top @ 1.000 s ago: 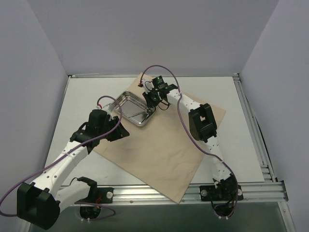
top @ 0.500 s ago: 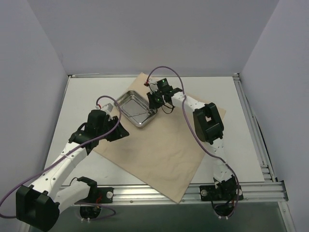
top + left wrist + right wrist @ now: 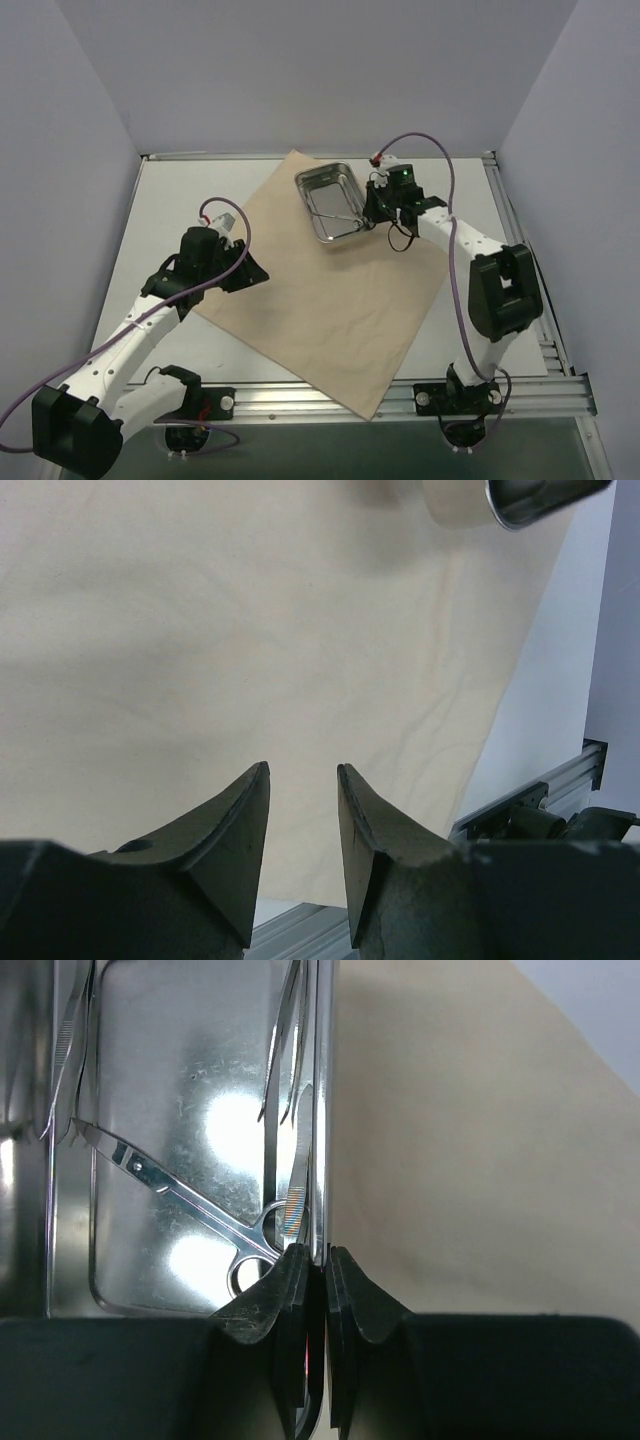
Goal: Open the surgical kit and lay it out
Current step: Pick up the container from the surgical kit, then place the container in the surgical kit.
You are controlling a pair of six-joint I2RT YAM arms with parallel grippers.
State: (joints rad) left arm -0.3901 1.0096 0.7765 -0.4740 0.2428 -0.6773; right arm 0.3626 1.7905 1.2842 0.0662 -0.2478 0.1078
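Observation:
The tan wrap sheet (image 3: 320, 300) lies spread flat as a large square, turned corner-on. The shiny steel tray (image 3: 322, 190) sits on its far part, with thin scissors (image 3: 170, 1192) and tweezers (image 3: 68, 1050) lying inside. My right gripper (image 3: 371, 207) (image 3: 322, 1257) is shut on the tray's right rim (image 3: 322, 1110), one finger inside the wall and one outside. My left gripper (image 3: 256, 272) (image 3: 303, 780) hovers over the sheet's left side (image 3: 250, 630), its jaws apart with nothing between them. A corner of the tray (image 3: 545, 498) shows at the top of the left wrist view.
White table (image 3: 170, 200) surrounds the sheet. An aluminium rail (image 3: 330, 398) runs along the near edge, and the sheet's near corner overhangs it. Another rail (image 3: 525, 250) runs along the right side. Pale walls close in the left, back and right.
My right gripper has carried the tray from the sheet's left-centre toward the back right. The right arm has swung out to the right with it. The left arm has not moved.

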